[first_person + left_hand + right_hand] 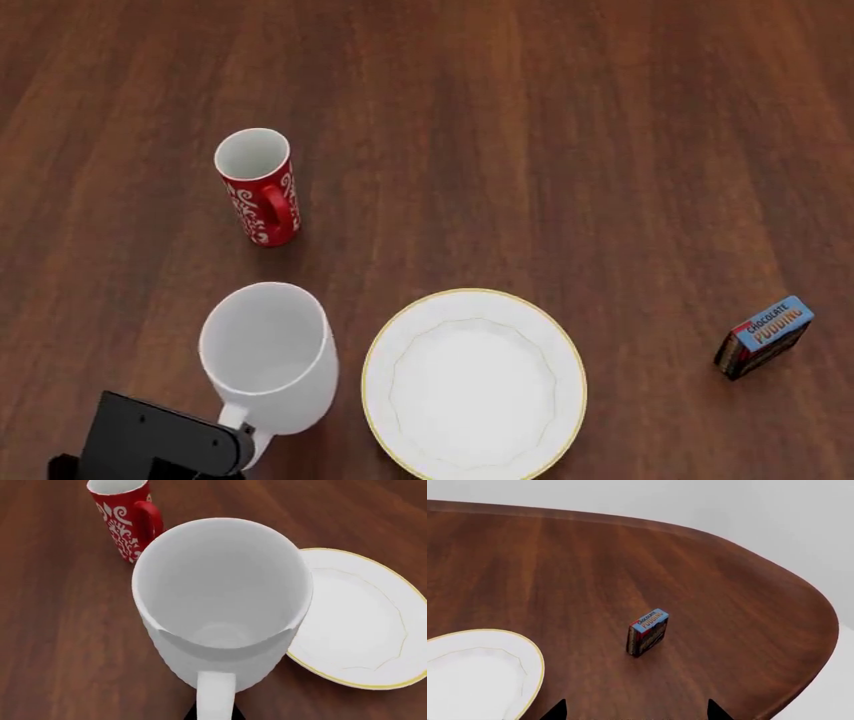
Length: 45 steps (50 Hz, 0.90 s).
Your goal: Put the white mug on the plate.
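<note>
The white mug (267,355) is upright just left of the plate (474,385), with its open mouth facing up and its handle (215,695) toward my left gripper. I cannot tell whether it touches the table. In the left wrist view the mug (223,610) fills the centre and covers the left edge of the plate (363,625). My left gripper (215,716) shows only dark tips on both sides of the handle and is shut on it; it shows in the head view (234,442) at the bottom left. My right gripper (635,714) is open and empty, over the table right of the plate (474,675).
A red mug (260,190) with a white swirl pattern stands behind the white mug; it also shows in the left wrist view (127,517). A small chocolate pudding box (763,336) stands at the right, also in the right wrist view (648,631). The table's curved edge (820,645) lies beyond it.
</note>
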{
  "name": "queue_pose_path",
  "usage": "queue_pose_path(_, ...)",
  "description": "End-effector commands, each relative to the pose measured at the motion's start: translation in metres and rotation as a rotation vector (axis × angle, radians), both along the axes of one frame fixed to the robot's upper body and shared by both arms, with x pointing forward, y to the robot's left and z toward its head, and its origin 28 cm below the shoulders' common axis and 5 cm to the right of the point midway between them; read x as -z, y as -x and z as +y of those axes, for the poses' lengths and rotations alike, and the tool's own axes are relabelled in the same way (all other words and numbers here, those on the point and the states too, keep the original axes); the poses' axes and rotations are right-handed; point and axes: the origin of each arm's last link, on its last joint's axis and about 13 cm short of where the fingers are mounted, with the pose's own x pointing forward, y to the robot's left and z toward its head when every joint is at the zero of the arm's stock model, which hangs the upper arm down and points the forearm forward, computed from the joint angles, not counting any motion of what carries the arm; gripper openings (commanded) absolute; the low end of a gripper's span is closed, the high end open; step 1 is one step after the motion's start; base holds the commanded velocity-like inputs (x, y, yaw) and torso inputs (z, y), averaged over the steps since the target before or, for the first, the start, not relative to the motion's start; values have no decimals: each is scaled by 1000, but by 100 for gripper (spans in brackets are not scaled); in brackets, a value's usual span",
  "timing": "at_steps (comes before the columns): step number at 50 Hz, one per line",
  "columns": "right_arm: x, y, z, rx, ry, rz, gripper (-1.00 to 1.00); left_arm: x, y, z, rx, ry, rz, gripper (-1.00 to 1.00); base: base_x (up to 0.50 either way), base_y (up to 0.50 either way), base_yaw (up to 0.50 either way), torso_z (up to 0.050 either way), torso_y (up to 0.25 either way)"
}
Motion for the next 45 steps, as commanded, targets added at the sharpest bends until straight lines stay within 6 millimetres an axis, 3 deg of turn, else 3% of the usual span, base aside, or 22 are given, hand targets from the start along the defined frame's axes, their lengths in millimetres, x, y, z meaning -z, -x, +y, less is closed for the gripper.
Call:
queue_pose_path(1, 1, 0, 0, -2, -2, 2, 100, -17, -6, -5, 36, 1, -29, -100, 0, 0, 0, 0, 0)
queue_pose_path(16, 1, -2, 0, -1, -2, 10, 100, -40, -21, -13, 58, -36, -124, -100, 0, 0, 0, 0, 0)
queue_pose_path(29, 3, -4, 1, -7, -6, 16, 100, -63, -29, -22, 141, -18, -101, -100, 0, 0, 0, 0, 0)
queue_pose_path(45, 4, -6, 0, -7, -9, 17, 100, -74, -31, -35, 266, -32, -15, -100, 0, 0, 0, 0, 0)
